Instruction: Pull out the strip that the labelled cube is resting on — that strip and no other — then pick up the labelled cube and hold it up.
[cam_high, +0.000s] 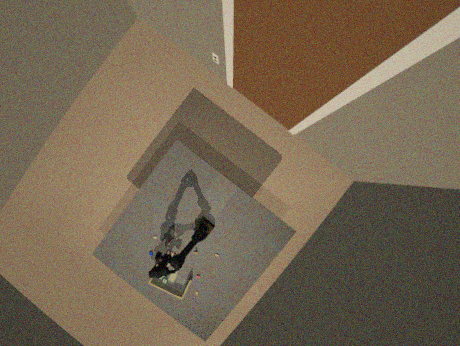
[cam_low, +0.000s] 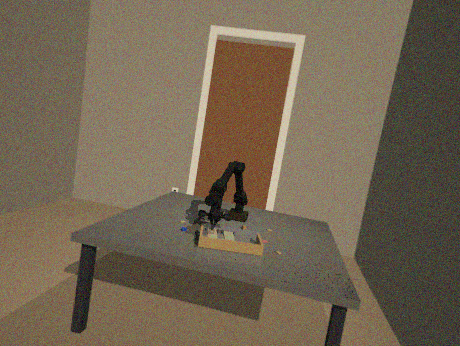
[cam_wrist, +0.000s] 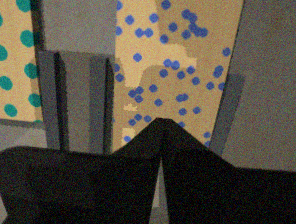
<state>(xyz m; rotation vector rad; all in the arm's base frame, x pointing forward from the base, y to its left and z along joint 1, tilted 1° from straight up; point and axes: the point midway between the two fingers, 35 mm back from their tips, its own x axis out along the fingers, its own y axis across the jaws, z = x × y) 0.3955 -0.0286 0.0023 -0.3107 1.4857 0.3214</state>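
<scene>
My gripper (cam_wrist: 162, 126) (cam_low: 213, 225) is shut, its fingertips meeting over the blue-dotted strip in the wrist view. Nothing shows between them. The blue-dotted strip (cam_wrist: 170, 45) is tan, runs up the wrist view and is partly shaded. Its near end is hidden behind the fingers. A teal-dotted strip (cam_wrist: 15, 60) lies to the left, parallel to it. Whether the fingertips touch the blue-dotted strip cannot be told. No labelled cube shows in the wrist view. In the top and exterior views the pale pieces inside the wooden-walled box are too small to tell apart.
Grey upright bars (cam_wrist: 49, 100) (cam_wrist: 98, 100) (cam_wrist: 230, 107) stand beside the strips. The box's wooden wall (cam_low: 230, 246) is near the front of the table (cam_low: 150, 220) (cam_high: 240, 225). A blue object (cam_low: 184, 229) (cam_high: 151, 253) lies left of the box, a reddish one (cam_low: 265, 241) (cam_high: 198, 276) right.
</scene>
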